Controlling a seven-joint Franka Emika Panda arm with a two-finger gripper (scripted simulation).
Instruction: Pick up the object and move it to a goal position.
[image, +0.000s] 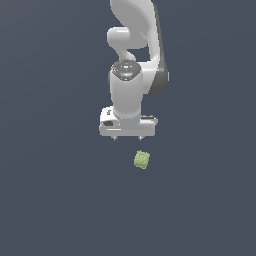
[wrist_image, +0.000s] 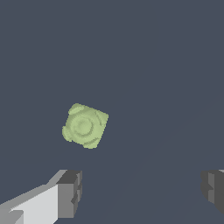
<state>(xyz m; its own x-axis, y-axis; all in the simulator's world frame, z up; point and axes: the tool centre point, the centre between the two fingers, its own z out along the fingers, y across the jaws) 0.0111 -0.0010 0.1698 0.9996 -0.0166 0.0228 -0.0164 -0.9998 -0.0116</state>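
Arm: white Panda arm (image: 131, 75) reaching down from the top of the exterior view, wrist pointing downward
End effector (image: 127, 138): released, jaws spread wide with nothing between them; in the wrist view the two grey fingertips (wrist_image: 70, 192) stand far apart
Object (image: 142, 160): small lumpy yellowish-green blob resting on the dark grey tabletop (image: 50, 200), just below the end effector and slightly toward the exterior view's right
Contact: object apart from both fingertips; it seems to lie off the line between them, though the height gap is hard to judge
Object surface: bumpy, with a round ringed face showing in the wrist view (wrist_image: 84, 126)
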